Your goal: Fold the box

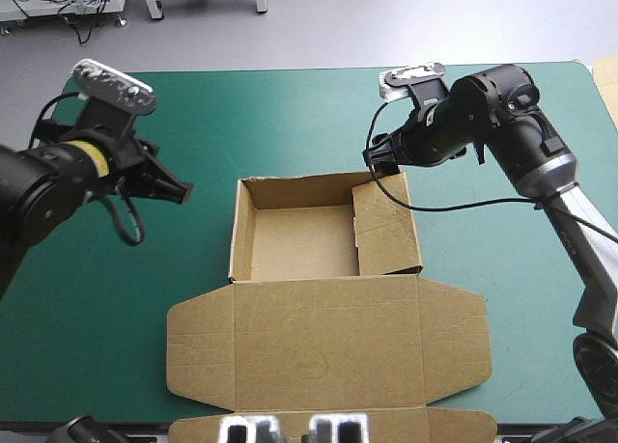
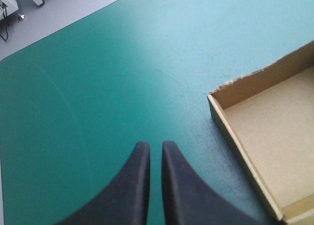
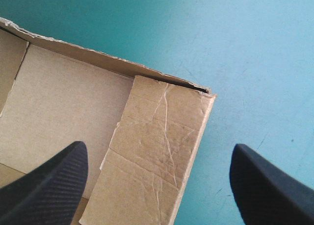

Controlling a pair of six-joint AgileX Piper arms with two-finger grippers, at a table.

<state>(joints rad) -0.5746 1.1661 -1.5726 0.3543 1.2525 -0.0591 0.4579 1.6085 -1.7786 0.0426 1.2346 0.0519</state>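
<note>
The brown cardboard box (image 1: pixel 299 240) is set at the middle of the teal-green counter (image 1: pixel 193 105) as an open tray, its lid (image 1: pixel 328 342) laid flat toward the near edge. The left jaws are held all but pressed together on nothing, near the tray's left wall and apart from it. The right jaws are spread wide over the tray's far right corner, where a creased flap (image 3: pixel 157 137) is tilted inward; contact cannot be told.
</note>
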